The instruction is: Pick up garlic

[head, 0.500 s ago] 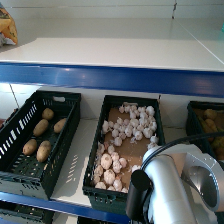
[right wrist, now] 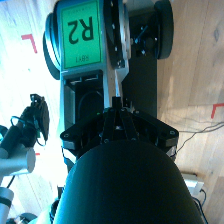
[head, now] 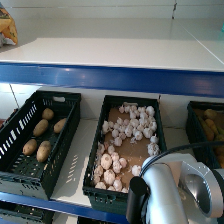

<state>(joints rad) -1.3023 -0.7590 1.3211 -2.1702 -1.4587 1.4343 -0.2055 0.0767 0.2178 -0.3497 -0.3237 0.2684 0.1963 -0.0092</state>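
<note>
Looking down from the head at three black crates on a low shelf, under a wide white shelf [head: 110, 52] with a blue front edge.

Finding the garlic [head: 131, 131] in the middle crate [head: 94, 186], toward 6 o'clock in the head view. Seeing many small whitish bulbs there, crowding mostly at the far end and again at the near end, with bare brown bottom showing between. Probably sorting each vegetable into its own crate, so that picking one kind is not disturbing the others.

Noticing brown oval potatoes [head: 41, 127] in the left crate [head: 30, 182], toward 8 o'clock, only a few, lying apart from each other. Not confusing these with the task's thing. Seeing a third crate [head: 192, 117] toward 4 o'clock, cut by the picture's edge, holding some yellowish-brown pieces [head: 212, 122]; not being able to say what they are.

Seeing the right arm [head: 175, 192] as a big grey joint toward 5 o'clock, very near the camera, covering the near right corner of the middle crate. Judging it as held back and high, well apart from the bulbs, so reaching down is not yet begun.

Not finding the claw in the head view. Showing in the wrist view a dark rounded body close to the lens, the black claw fingers meeting beyond it, a green label [right wrist: 80, 32] and a wooden floor [right wrist: 195, 75]; therefore judging the claw as clenched.
</note>
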